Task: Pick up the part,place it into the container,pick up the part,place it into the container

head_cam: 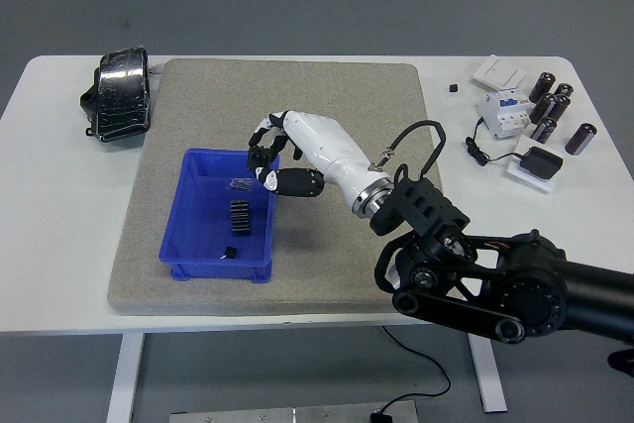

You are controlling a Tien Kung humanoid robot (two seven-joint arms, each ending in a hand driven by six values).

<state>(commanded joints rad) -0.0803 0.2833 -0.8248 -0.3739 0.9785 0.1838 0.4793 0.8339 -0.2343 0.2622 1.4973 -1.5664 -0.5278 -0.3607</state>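
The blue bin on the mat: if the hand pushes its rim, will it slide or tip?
The blue bin looks like thin plastic holding only a few small parts, so probably light. It is low and wide, so tipping seems unlikely. The rough mat may resist sliding somewhat.
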